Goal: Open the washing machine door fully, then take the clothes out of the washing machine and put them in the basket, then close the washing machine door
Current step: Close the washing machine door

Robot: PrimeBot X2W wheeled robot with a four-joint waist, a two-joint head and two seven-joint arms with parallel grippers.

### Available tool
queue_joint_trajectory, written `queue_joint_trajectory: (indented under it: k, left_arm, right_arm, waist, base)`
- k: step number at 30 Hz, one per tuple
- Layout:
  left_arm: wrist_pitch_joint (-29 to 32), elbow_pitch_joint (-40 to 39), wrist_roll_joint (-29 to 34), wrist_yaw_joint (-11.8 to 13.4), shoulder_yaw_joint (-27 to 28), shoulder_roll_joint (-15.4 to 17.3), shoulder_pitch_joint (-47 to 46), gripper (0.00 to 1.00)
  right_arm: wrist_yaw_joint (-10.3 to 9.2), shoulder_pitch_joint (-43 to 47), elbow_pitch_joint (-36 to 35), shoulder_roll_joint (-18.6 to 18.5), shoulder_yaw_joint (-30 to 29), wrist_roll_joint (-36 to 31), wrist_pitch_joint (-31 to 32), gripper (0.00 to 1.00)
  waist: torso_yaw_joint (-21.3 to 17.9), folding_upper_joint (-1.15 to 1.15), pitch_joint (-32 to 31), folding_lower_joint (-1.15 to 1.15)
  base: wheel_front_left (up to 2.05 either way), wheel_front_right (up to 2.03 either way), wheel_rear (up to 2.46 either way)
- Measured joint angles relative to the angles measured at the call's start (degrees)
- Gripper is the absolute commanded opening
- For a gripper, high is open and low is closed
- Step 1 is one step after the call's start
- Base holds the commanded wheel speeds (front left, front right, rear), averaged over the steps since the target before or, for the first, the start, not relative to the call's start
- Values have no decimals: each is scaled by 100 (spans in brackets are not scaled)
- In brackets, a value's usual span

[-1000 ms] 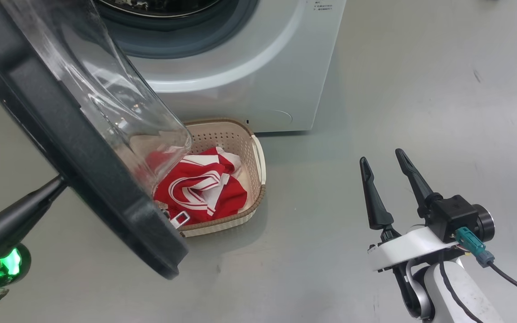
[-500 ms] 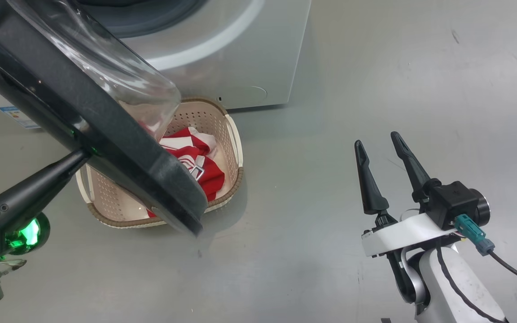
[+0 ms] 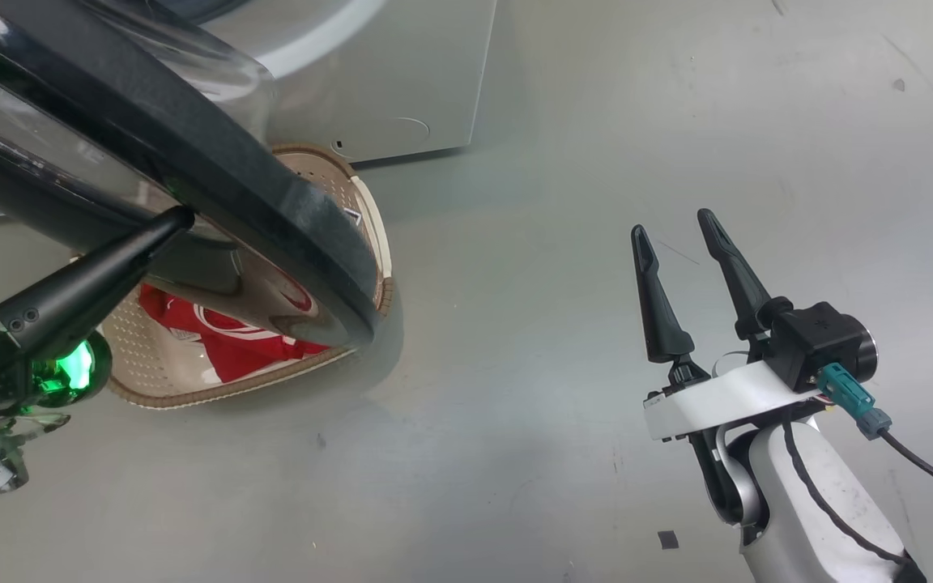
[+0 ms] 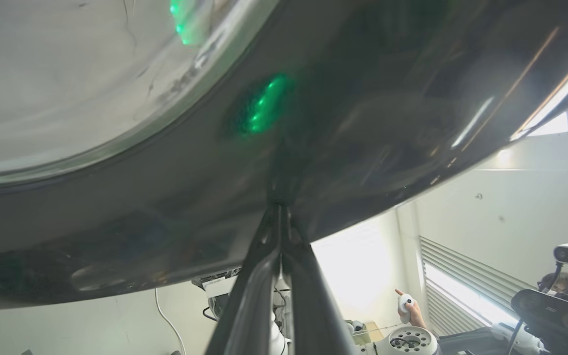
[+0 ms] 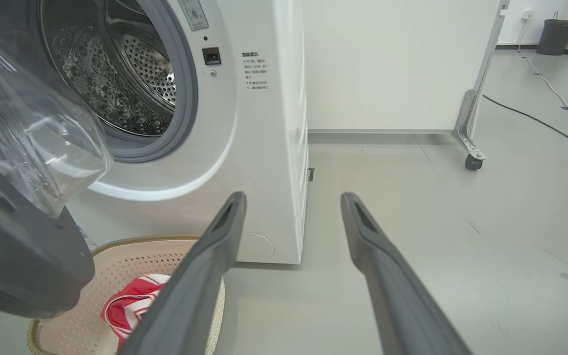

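Note:
The washing machine door (image 3: 191,146), black-rimmed with a glass bowl, stands partly open over the basket (image 3: 191,397). My left gripper (image 3: 179,217) is shut, its tip pressed against the door's glossy outer face (image 4: 363,123). In the left wrist view the shut left gripper (image 4: 280,204) meets that dark rim. Red clothes (image 3: 248,356) with white stripes lie in the cream basket. The white washing machine (image 5: 264,148) shows its bare steel drum (image 5: 116,84). My right gripper (image 3: 673,224) hangs open over the floor, holding nothing. Left of its open fingers (image 5: 205,256) the right wrist view shows the basket (image 5: 131,241), clothes (image 5: 126,305) and door (image 5: 17,256).
Grey floor spreads to the machine's right. A white panel on a castor leg (image 5: 471,128) stands behind it, with a cable (image 5: 550,88) and a dark bin (image 5: 555,37) beyond. A person's hand holding a controller (image 4: 407,305) shows under the door.
The door has swung toward the machine with my shut left gripper pushing on it, and its outer face now shows. The head camera has shifted. The right gripper stays open.

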Motion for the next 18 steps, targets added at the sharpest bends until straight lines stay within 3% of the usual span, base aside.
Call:
queue_joint_trajectory:
  k: [18]
  left_arm:
    - [-320, 628, 268, 385, -142, -36, -1035, 0]
  right_arm:
    - [56, -278, 149, 36, 129, 107, -49, 100]
  waist:
    - [-415, 0, 394, 0]
  base:
    - [0, 0, 0]
